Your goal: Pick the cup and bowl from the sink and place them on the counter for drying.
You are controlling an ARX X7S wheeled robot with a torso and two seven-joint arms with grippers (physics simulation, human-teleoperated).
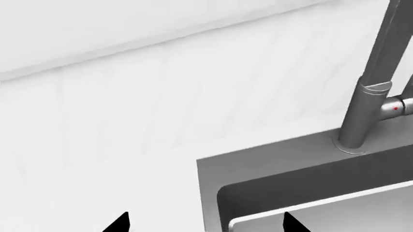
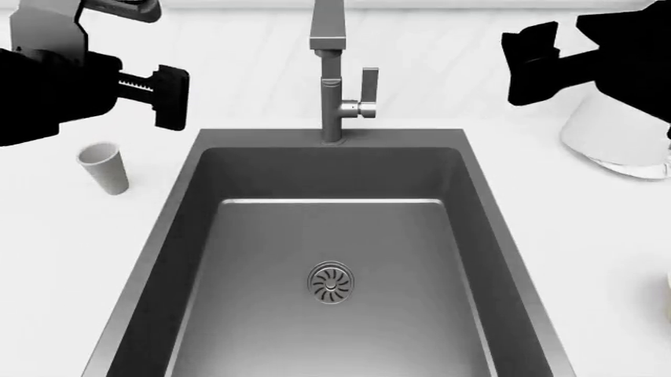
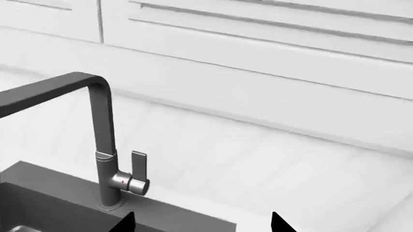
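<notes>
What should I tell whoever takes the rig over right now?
Left gripper: open, empty, raised over the counter left of the sink.
Right gripper: open, empty, raised right of the faucet.
Cup: upright on the counter left of the sink, out of the basin.
Bowl: not clearly in view. A white object sits on the right counter, half hidden behind the right arm; check whether that is it.
Sink: nothing in it but the drain.
Left to do: confirm where the bowl is. If it is on the counter, the job looks finished.
</notes>
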